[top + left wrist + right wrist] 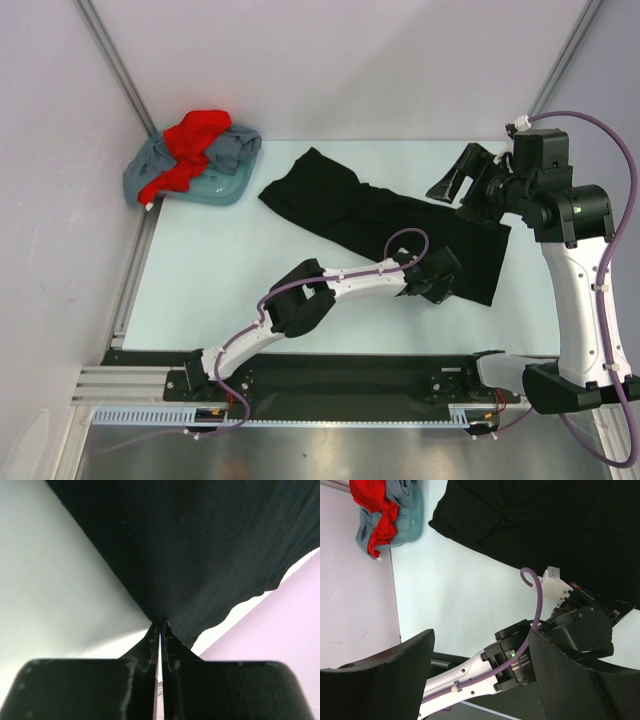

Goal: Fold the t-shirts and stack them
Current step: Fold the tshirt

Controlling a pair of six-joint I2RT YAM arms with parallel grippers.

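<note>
While the left end effector (160,628) is pressed together, pinching the near edge of the black t-shirt (340,205) toward four o'clock on the tabletop (220,290), folding looks barely begun. The next move likely calls for shifting that edge a little along the table and letting it go. At two o'clock the right end effector (450,185) hangs spread and empty. Farthest, at ten o'clock, the red t-shirt (195,140) lies bundled on the grey-blue t-shirt (240,145). The teal edge (222,190) beneath may be a tray or cloth.

Black t-shirt (340,205) rumpled; red one (195,138) atop grey-blue (238,147)
</note>
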